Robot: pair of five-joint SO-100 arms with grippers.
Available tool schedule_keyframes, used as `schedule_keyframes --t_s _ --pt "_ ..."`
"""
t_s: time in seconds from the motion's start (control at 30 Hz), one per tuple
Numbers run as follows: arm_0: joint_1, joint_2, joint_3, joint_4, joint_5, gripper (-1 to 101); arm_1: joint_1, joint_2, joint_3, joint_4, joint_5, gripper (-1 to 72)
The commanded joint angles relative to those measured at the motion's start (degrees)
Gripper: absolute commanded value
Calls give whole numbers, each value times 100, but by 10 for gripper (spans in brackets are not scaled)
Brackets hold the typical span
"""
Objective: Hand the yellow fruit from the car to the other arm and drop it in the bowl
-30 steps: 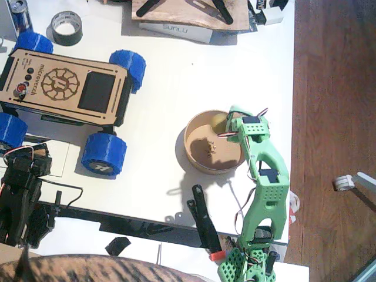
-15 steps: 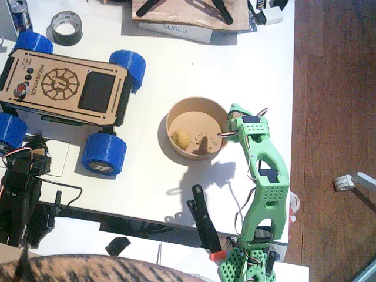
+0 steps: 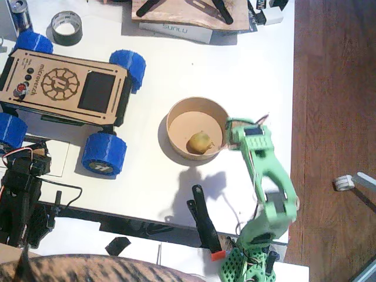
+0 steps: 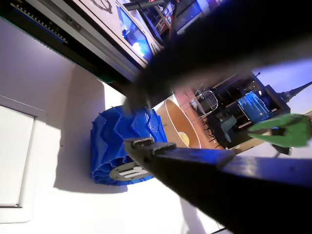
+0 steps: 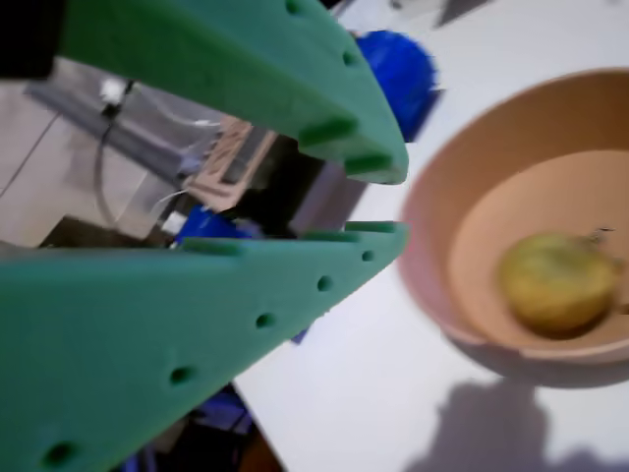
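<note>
The yellow fruit (image 3: 200, 141) lies inside the tan bowl (image 3: 176, 114), toward its front side; a wrist view shows the fruit (image 5: 555, 280) resting on the bowl's (image 5: 425, 258) floor. My right gripper (image 3: 230, 126), on the green arm (image 3: 267, 176), sits just outside the bowl's right rim. Its jaws (image 5: 393, 197) stand a little apart and hold nothing. The wooden car (image 3: 64, 88) with blue wheels stands at the left with no fruit on it. My black left gripper (image 3: 35, 157) rests folded at the lower left, and its jaws (image 4: 130, 123) are slightly apart and empty, facing a blue wheel (image 4: 122, 146).
A black tape roll (image 3: 66, 27) and a can (image 3: 20, 14) sit at the back left. A wooden board on a box (image 3: 188, 17) lies along the far edge. The table's right edge (image 3: 292, 117) drops to a wooden floor. Black clamps (image 3: 204, 220) stand at the front edge.
The bowl slid left. The fruit left the green gripper, fell into the bowl and rolled toward its front side. The green arm drew back and leaned right. The black arm stayed still.
</note>
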Motion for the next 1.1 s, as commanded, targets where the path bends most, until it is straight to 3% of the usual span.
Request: schedule_keyframes --t_s 0.0,0.2,0.4,0.53,0.73,0.77,0.8,0.83,0.87,0.9,0.93,0.97,1.0,1.03,1.07 --pt "-9 527 457 18 53 1 -18 1345 756 -299 202 -1" --pt "-9 527 457 18 53 1 -211 4175 3050 -817 105 -1" --pt "-9 527 457 18 53 1 -264 6029 4403 -738 141 -1" --pt "-9 527 457 18 53 1 -448 7049 5019 -352 132 -1" --pt "-9 527 457 18 53 1 -773 8306 5326 984 211 -1" --pt "-9 527 457 18 26 68 -782 8385 5353 1090 211 -1" --pt "-9 527 457 18 53 253 -756 8455 5388 1151 220 -1" --pt "-9 527 457 18 53 618 -721 8499 5423 1187 229 -1" --pt "-9 527 457 18 53 792 -703 8534 5458 1204 229 -1" --pt "-9 527 457 18 53 768 -668 8578 5493 1222 229 -1" --pt "-9 527 457 18 53 620 -633 8631 5537 1248 220 -1" --pt "-9 527 457 18 53 347 -589 8692 5590 1301 220 -1" --pt "-9 527 457 18 53 3 -571 8789 5643 1397 220 -1" --pt "-9 527 457 18 53 36 -571 8956 5722 1521 220 -1" --pt "-9 527 457 18 53 1 -580 9185 5818 1617 193 -1"
